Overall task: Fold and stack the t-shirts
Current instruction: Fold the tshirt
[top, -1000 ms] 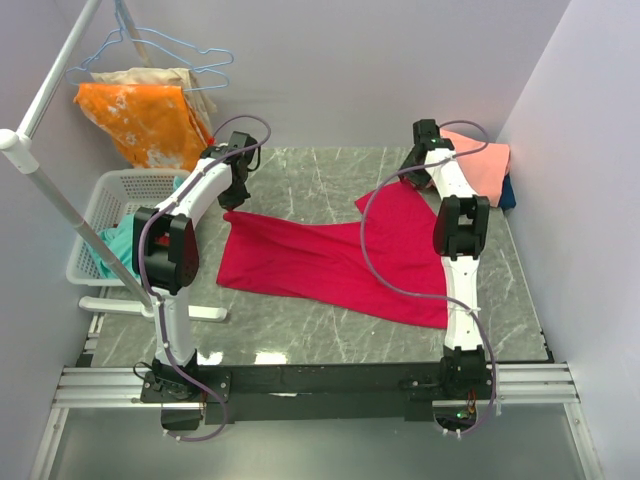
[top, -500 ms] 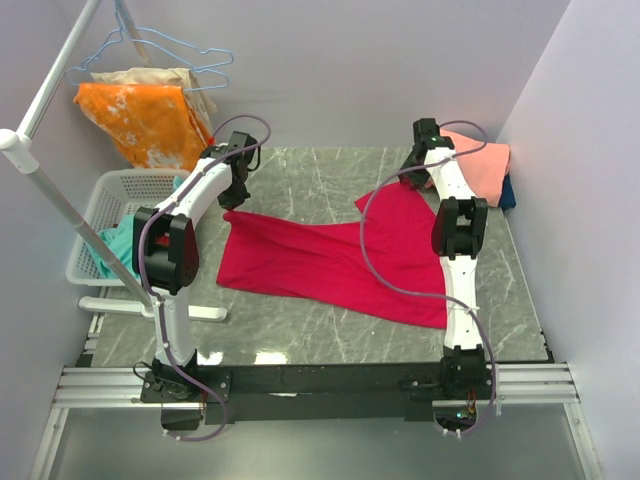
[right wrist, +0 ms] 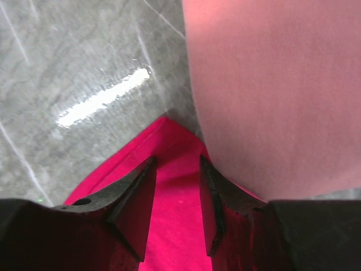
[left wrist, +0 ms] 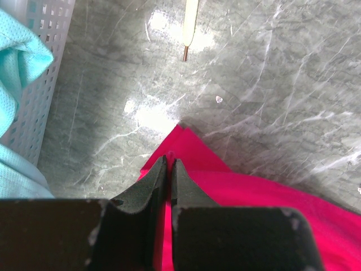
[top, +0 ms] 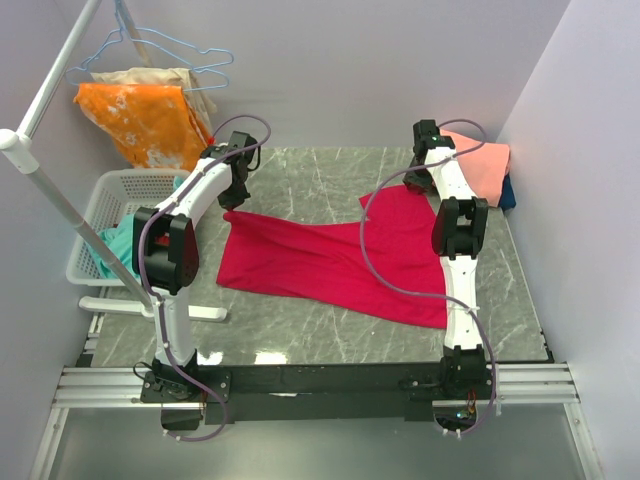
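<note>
Spread across grey marble table [top: 320, 175]: crimson t-shirt [top: 330, 262]. Shown by the wrist views: left gripper [left wrist: 169, 164] clenched on its far left corner; right gripper [right wrist: 177, 169] parted astride its far right corner, salmon t-shirt [right wrist: 271, 84] just beyond. White basket [top: 110, 200] left of the crimson; pale lilac walls.

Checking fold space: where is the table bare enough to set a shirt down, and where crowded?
Bare marble: far centre, behind the red t-shirt, between left gripper and right gripper; also the near strip between shirt and black rail. Crowded: far-right corner with pink t-shirt over blue t-shirt; left edge by the basket.
</note>
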Controlling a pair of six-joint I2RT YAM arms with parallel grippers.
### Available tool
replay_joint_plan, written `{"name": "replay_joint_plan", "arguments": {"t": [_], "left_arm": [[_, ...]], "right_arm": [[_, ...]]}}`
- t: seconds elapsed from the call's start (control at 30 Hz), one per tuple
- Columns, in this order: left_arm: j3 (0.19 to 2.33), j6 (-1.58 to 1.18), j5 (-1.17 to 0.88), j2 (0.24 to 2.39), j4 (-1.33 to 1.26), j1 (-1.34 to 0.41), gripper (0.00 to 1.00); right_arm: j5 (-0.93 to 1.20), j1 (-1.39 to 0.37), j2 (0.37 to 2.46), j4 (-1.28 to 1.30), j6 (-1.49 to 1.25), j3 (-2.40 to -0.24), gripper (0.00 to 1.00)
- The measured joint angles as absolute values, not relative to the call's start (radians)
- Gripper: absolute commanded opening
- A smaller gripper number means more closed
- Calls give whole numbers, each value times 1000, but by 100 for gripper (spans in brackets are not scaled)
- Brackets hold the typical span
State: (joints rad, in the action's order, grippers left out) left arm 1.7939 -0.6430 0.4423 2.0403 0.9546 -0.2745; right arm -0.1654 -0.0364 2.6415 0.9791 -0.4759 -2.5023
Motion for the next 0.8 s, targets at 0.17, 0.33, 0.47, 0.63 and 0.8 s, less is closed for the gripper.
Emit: {"name": "replay_joint_plan", "arguments": {"t": [0.17,0.33,0.47,0.63,0.8], "left_arm": [[1794,-643,442,2040,955,-274,2],[1794,-643,442,2040,955,-274,3],[1794,-643,442,2040,954,-274,2],[1794,-643,443,2040,955,-274,1],[1803,-643,454,2040,957,-274,1]], "right_arm": [[-184,-36,2642,992,-430,-2502,19],[-199,-36,2642,1000,-398,-2502,0],[-207,-36,2641,1003,-384,-2502,0],[-234,-36,2597,971,-376,-2421,0],[-249,-35,2500,935,-376,-2274,0]]}}
